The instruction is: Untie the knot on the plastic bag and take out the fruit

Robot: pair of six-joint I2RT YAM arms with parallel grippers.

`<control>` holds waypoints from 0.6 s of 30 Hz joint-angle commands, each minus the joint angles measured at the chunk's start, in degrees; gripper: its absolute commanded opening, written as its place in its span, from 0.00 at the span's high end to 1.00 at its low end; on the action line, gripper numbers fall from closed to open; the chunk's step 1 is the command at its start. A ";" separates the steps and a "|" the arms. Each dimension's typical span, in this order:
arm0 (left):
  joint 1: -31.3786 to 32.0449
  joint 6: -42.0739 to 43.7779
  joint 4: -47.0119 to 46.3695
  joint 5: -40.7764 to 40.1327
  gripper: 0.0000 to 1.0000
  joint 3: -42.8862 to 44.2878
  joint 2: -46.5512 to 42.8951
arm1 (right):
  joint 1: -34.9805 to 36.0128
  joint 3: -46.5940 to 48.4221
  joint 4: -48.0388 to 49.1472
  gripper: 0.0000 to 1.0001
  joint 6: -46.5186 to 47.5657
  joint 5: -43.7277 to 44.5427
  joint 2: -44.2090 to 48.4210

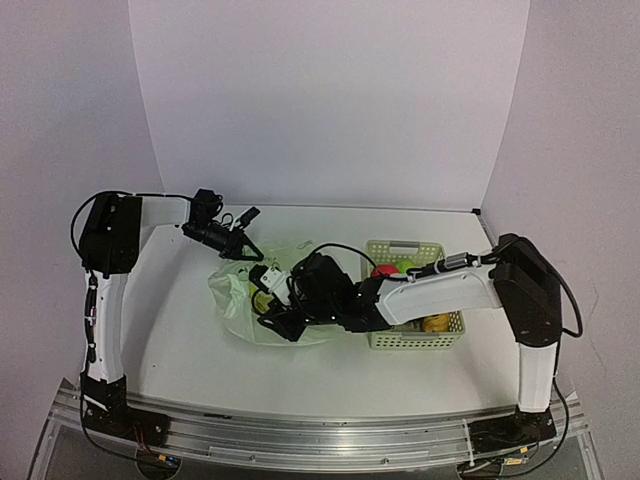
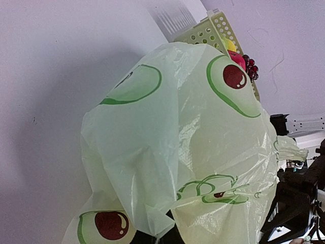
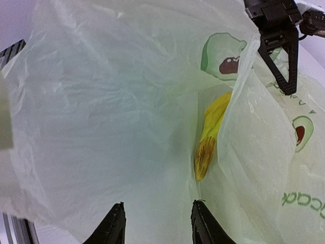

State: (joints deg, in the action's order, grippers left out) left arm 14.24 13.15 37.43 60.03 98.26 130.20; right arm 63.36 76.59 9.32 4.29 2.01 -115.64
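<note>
The bag [image 2: 177,152] is open and some fruit [image 1: 385,270] lies in the basket [image 1: 405,245] — a banana [image 3: 210,134] is left inside. The left pincer [image 1: 250,252] is clamped on the bag edge — the right pincer [image 3: 157,203] is half open and empty.

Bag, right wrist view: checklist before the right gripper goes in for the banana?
1. Bag mouth open: ok, the right wrist view looks inside.
2. Left gripper shut on the bag edge, holding it up: ok.
3. Right gripper open and empty: ok.
4. Banana in sight ahead: ok, though a fold of the bag covers one side.
5. Anything else in the bag: cannot tell.
6. Room in the basket: cannot tell, the right arm covers part of it.
</note>
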 commanded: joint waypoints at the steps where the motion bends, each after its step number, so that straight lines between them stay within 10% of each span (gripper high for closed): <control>1: -0.02 -0.39 -1.80 0.09 1.00 -0.19 -3.93 | -1.02 5.53 2.48 0.61 -0.51 1.36 -6.09; 18: -0.14 -0.69 -2.51 0.66 1.00 -0.99 -4.47 | -1.71 12.30 3.05 0.55 -0.01 5.94 -13.72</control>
State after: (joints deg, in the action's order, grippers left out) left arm 14.24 13.03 36.70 59.88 97.67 129.16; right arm 61.91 85.51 10.81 3.50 7.53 -126.33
